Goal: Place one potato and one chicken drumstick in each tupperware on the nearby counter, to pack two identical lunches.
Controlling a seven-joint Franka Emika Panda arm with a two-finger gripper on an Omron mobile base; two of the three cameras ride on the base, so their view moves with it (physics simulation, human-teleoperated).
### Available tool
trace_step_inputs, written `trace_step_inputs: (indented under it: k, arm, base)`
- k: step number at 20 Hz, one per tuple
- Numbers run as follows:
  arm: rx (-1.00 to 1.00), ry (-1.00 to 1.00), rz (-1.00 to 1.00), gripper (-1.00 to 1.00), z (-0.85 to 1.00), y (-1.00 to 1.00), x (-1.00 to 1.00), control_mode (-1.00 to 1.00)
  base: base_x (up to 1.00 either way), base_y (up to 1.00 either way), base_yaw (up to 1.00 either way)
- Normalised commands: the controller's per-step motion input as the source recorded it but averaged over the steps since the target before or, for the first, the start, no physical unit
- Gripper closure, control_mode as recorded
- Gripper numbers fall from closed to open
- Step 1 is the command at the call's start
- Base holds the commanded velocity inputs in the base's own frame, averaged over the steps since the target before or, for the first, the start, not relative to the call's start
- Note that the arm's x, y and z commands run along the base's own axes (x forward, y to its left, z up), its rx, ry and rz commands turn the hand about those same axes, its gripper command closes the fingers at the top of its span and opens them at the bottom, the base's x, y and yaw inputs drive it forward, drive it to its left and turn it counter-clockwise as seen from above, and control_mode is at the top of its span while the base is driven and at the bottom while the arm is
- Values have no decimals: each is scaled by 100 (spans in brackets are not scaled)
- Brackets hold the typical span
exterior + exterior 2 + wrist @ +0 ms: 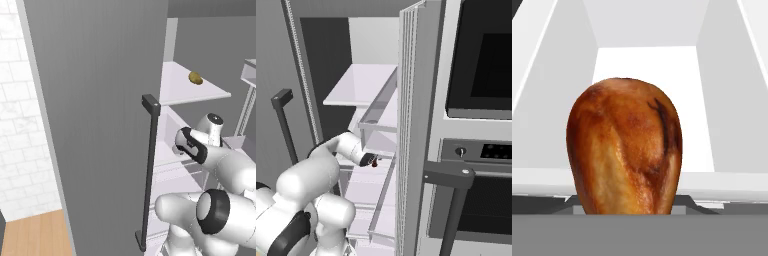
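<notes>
1. One tall grey fridge (100, 125) with its door swung open is my landmark; I am reaching into its white interior, below the white glass shelf (185, 90).
2. My white arm (225, 165) runs into the fridge at the level of the white drawer (373, 145) under that shelf.
3. On that upper shelf lies a small yellowish-green rounded potato (195, 78), untouched and well apart from my claw.
4. My claw (373, 160) sits inside the drawer space, narrowed around an orange-brown glossy chicken drumstick (625, 147), fat end away from me; I judge it gripped.
5. Step in hand: fetching the first drumstick. Next I should draw it straight back out, clearing the drawer rim, then carry it toward a tupperware on the counter.
</notes>
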Motion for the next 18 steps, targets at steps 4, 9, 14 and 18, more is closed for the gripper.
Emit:
trace_step_inputs:
  k: [4, 9, 14, 18]
  arm:
    - [7, 4, -1, 100, 100, 26, -80, -100]
    - [-1, 7, -1, 100, 94, 15, -88, -100]
    - [-12, 0, -6, 100, 94, 16, -79, -100]
    - [0, -1, -5, 100, 95, 15, -61, -100]
  base:
    - [0, 0, 0]
    - [0, 0, 0]
    - [0, 0, 0]
    - [0, 0, 0]
